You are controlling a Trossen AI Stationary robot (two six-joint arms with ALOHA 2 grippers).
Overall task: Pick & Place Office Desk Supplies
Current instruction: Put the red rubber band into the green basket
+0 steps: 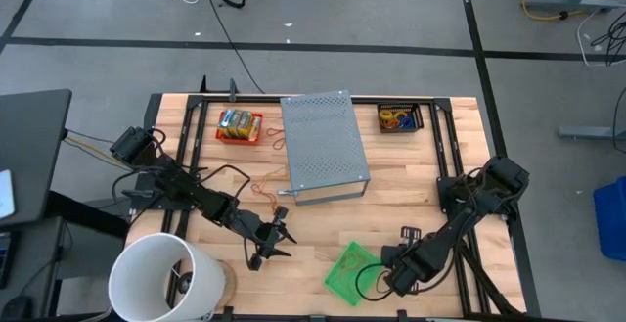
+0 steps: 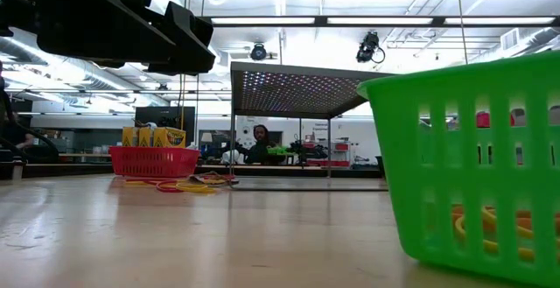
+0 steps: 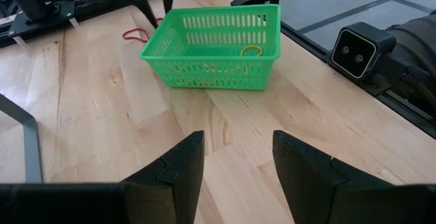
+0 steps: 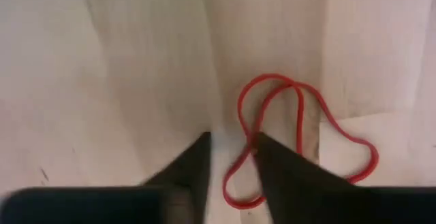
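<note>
Spanning the whole workspace, the wooden table (image 1: 411,214) carries everything, and the grey perforated metal box (image 1: 323,146) near its middle serves as landmark. The white round bucket (image 1: 161,278) stands at the near edge, well off to the box's left-front. The left arm reaches between bucket and box; the left gripper (image 1: 277,241) hovers in front of the box's left corner, fingers (image 3: 174,176) parted with nothing between them. The right arm comes in from the box's right-front, and the right gripper (image 4: 231,159) is down at the table just beside the green basket (image 1: 350,271), fingers narrowed around one strand of a red rubber band (image 4: 300,142) lying flat on the wood; whether they actually pinch it cannot be told. The green basket sits in front of the box and holds a yellow rubber band (image 3: 252,50). A red tray (image 1: 239,126) with yellow-orange packets (image 1: 237,120) lies just left of the box's far end; a small black tray (image 1: 399,118) with coloured bands lies just right of it. Loose rubber bands (image 1: 266,189) lie by the box's left side.
</note>
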